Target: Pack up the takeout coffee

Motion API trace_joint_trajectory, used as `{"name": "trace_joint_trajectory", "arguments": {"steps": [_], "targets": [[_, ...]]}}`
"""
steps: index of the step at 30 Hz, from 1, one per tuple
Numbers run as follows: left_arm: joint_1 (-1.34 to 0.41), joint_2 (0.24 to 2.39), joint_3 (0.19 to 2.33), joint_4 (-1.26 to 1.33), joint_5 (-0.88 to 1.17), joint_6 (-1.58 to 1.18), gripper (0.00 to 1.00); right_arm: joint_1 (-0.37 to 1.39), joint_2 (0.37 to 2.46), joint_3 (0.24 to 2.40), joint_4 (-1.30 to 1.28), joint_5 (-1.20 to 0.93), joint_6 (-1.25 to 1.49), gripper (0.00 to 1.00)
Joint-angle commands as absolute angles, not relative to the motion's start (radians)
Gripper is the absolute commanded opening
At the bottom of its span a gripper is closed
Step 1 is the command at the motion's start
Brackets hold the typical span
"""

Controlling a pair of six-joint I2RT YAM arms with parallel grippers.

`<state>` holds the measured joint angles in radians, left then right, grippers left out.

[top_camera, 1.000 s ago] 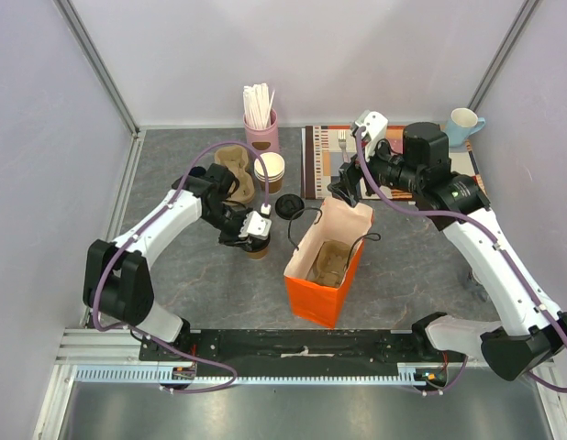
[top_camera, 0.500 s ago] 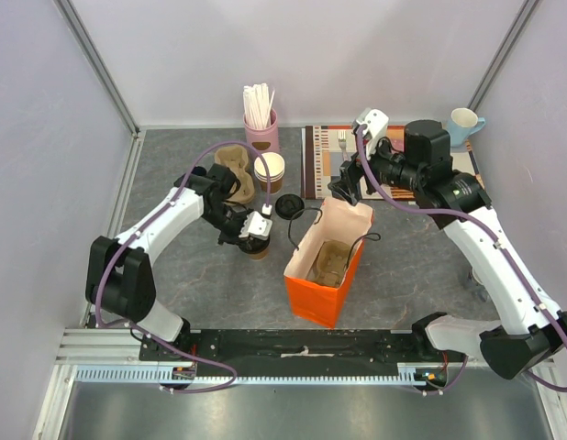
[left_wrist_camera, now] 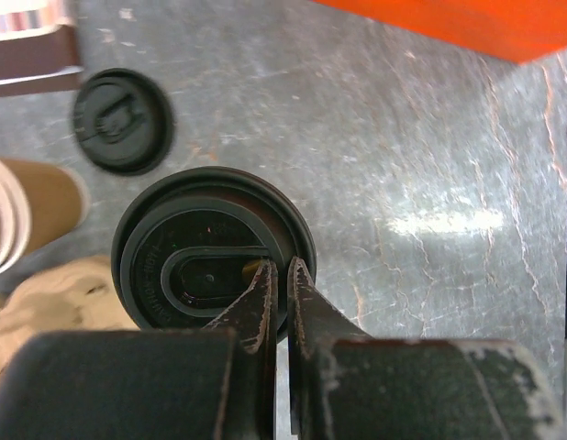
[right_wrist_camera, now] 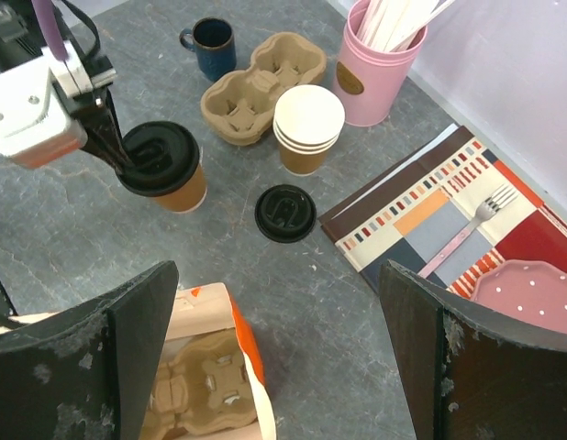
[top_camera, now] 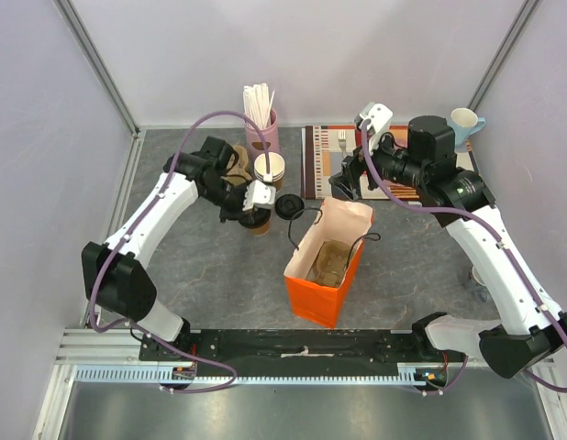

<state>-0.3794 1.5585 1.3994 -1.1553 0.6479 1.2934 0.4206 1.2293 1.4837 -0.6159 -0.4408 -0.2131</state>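
The takeout coffee (top_camera: 256, 218) (left_wrist_camera: 201, 247) (right_wrist_camera: 160, 160) is a brown paper cup under a round black lid, left of the orange bag (top_camera: 325, 293) (right_wrist_camera: 247, 344). My left gripper (top_camera: 251, 209) (left_wrist_camera: 276, 270) (right_wrist_camera: 118, 151) is shut on the rim of that lid, its fingers nearly touching. The bag stands open with a pulp cup carrier (top_camera: 331, 261) (right_wrist_camera: 196, 390) lying inside. Above the bag's far edge my right gripper (top_camera: 346, 186) (right_wrist_camera: 276, 275) hangs wide open and holds nothing.
A loose black lid (top_camera: 288, 206) (left_wrist_camera: 123, 119) (right_wrist_camera: 284, 213) lies between cup and bag. Behind stand stacked lidless cups (top_camera: 270, 168) (right_wrist_camera: 308, 128), a second carrier (top_camera: 236, 165) (right_wrist_camera: 261, 87), a pink stick holder (top_camera: 261, 128), a dark blue mug (right_wrist_camera: 213, 46) and a striped placemat (top_camera: 325, 160).
My left gripper closed on the lid's rim and carried the cup a short way toward the back of the table. The right arm barely shifted and stayed open.
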Motion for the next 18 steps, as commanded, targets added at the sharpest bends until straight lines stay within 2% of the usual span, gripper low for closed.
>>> {"name": "trace_joint_trajectory", "arguments": {"steps": [1,5,11,18], "targets": [[-0.383,1.52,1.566,-1.161,0.624,1.021,0.02,0.408,1.242,1.543,-0.601,-0.384,-0.186,0.98],[-0.384,1.526,1.763,-1.144,0.617,0.808,0.02,0.396,1.246,1.551,-0.586,-0.307,-0.146,0.98],[-0.406,1.549,2.078,-1.144,0.603,0.654,0.02,0.385,1.238,1.548,-0.58,-0.262,-0.103,0.98],[-0.636,1.505,2.183,-1.157,0.535,0.652,0.02,0.38,1.203,1.514,-0.58,-0.128,-0.046,0.98]]}}
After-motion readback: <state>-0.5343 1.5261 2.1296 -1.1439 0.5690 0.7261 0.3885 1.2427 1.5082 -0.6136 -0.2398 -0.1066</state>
